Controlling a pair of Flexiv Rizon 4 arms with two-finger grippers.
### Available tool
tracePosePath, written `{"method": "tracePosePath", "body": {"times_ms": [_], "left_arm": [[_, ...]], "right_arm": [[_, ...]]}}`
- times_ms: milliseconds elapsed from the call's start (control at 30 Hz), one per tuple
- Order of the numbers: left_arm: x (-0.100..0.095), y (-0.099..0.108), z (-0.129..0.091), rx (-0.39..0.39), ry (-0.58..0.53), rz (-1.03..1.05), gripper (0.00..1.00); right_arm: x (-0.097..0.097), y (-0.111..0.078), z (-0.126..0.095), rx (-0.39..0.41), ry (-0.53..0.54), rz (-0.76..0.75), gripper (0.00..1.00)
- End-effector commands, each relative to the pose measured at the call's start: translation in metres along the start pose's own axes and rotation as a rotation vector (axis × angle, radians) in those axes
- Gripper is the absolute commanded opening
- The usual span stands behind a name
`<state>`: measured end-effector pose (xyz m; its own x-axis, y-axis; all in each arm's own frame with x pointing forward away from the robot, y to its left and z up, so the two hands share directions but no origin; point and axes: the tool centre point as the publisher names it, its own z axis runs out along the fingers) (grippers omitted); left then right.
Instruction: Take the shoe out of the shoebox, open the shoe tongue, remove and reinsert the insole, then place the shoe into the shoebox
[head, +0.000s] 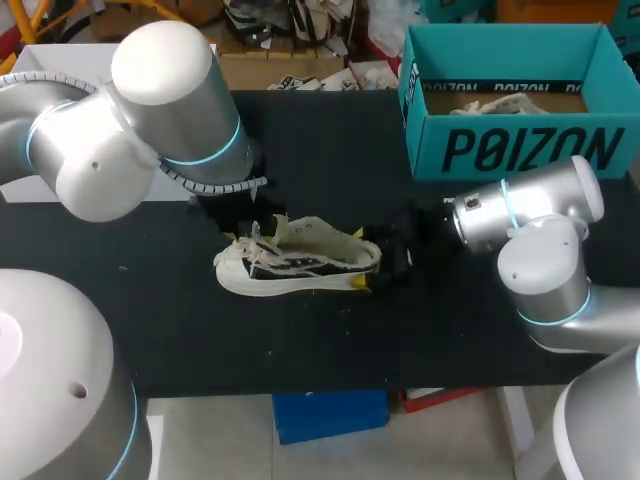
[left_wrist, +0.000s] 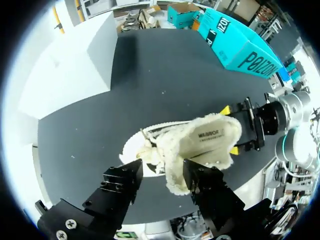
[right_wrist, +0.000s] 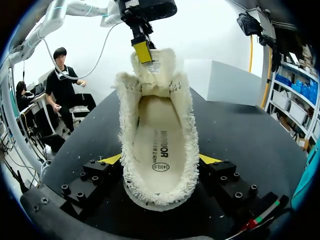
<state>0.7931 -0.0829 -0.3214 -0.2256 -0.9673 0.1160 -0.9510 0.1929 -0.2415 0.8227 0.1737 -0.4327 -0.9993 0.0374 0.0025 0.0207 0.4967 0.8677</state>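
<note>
My right tool grips the shoe at the heel on the worktop; my left tool pinches the tongue upright.

The head view looks down from above and behind, well back, taking in the whole tabletop with the shoe at its middle. The left wrist view looks steeply down along the left claw, with the shoe close ahead of it and the right claw beyond at the heel. The right wrist view sits low and faces level across the tabletop. It is very near, with the heel clamped in its own claw, and looks into the shoe's mouth towards the left claw. All three views share the shoe.
</note>
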Motion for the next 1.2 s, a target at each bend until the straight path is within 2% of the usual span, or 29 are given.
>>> {"method": "tracePosePath", "body": {"times_ms": [33, 100, 133, 233, 333, 467, 567, 667, 1200], "left_arm": [[0.011, -0.003, -0.014, -0.033, 0.178, 0.345, 0.93], [0.024, -0.007, -0.020, -0.062, 0.258, 0.469, 0.07], [0.030, -0.008, -0.022, -0.086, 0.291, 0.544, 0.00], [0.043, -0.012, -0.023, -0.220, 0.380, 0.741, 0.00], [0.052, -0.015, -0.023, -0.431, 0.445, 0.912, 0.00], [0.060, -0.018, -0.020, -0.690, 0.468, 1.120, 0.00], [0.062, -0.021, -0.015, -0.809, 0.440, 1.225, 0.00], [0.062, -0.026, -0.008, -0.857, 0.449, 1.268, 0.00], [0.062, -0.026, -0.008, -0.857, 0.449, 1.268, 0.00]], "right_arm": [[0.000, -0.002, 0.001, 0.001, -0.002, 0.000, 0.00], [0.000, -0.002, 0.001, 0.001, -0.002, 0.000, 0.00], [0.000, -0.002, 0.001, 0.001, -0.002, 0.000, 0.00], [0.000, -0.002, 0.001, 0.001, -0.002, 0.000, 0.00], [0.000, -0.002, 0.001, 0.001, -0.002, 0.000, 0.00], [0.000, -0.002, 0.001, 0.001, -0.002, 0.000, 0.00], [0.000, -0.002, 0.001, 0.001, -0.002, 0.000, 0.00], [0.000, -0.002, 0.001, 0.001, -0.002, 0.000, 0.00], [0.000, -0.002, 0.001, 0.001, -0.002, 0.000, 0.00]]}}
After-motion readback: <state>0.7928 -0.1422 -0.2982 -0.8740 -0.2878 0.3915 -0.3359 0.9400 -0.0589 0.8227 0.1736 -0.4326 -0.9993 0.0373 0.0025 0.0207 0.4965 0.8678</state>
